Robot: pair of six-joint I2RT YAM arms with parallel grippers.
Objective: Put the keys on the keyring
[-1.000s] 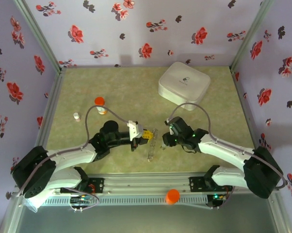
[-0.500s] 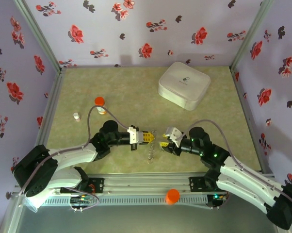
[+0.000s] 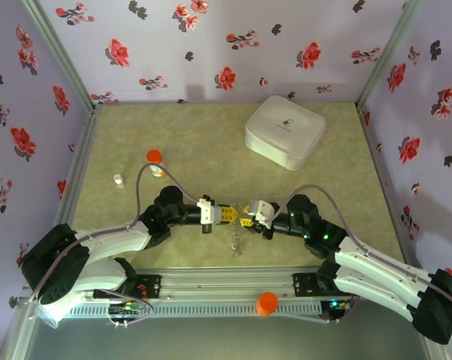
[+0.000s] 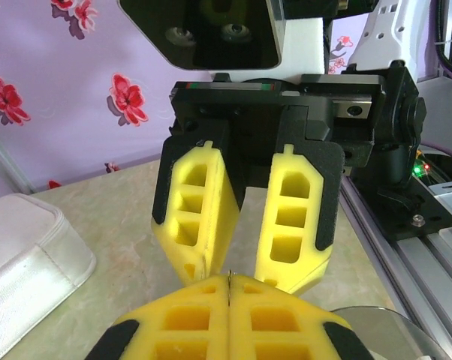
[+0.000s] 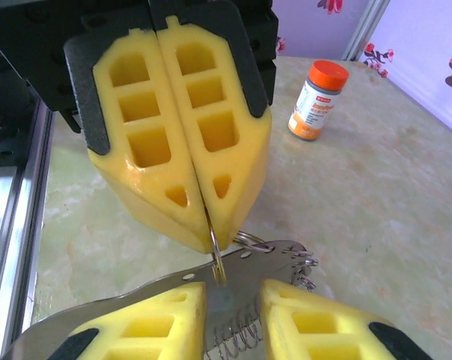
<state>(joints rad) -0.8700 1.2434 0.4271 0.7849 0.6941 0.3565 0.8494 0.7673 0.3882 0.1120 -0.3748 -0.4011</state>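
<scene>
My left gripper (image 3: 227, 214) is shut on the keyring (image 5: 216, 259), a thin silver ring pinched edge-on between its yellow fingertips (image 5: 185, 217). From the ring hangs a flat silver strip (image 5: 286, 259) with holes, several small rings at its end and a wire coil (image 5: 237, 337) below. My right gripper (image 3: 248, 220) faces the left one tip to tip. Its fingers (image 4: 293, 217) stand apart on either side of the strip and coil, and my right gripper (image 5: 233, 300) is open. I cannot make out the keys among this metal.
An orange-capped vial (image 3: 155, 161) and a small white cap (image 3: 119, 180) stand at the left of the mat. The white rounded box (image 3: 284, 131) sits at the back right. An orange knob (image 3: 267, 302) rests on the front rail, in front of both grippers.
The right arm swung in from the right until its gripper met the left gripper's tips, and its jaws narrowed. The left gripper stayed about where it was, still shut on the ring.
</scene>
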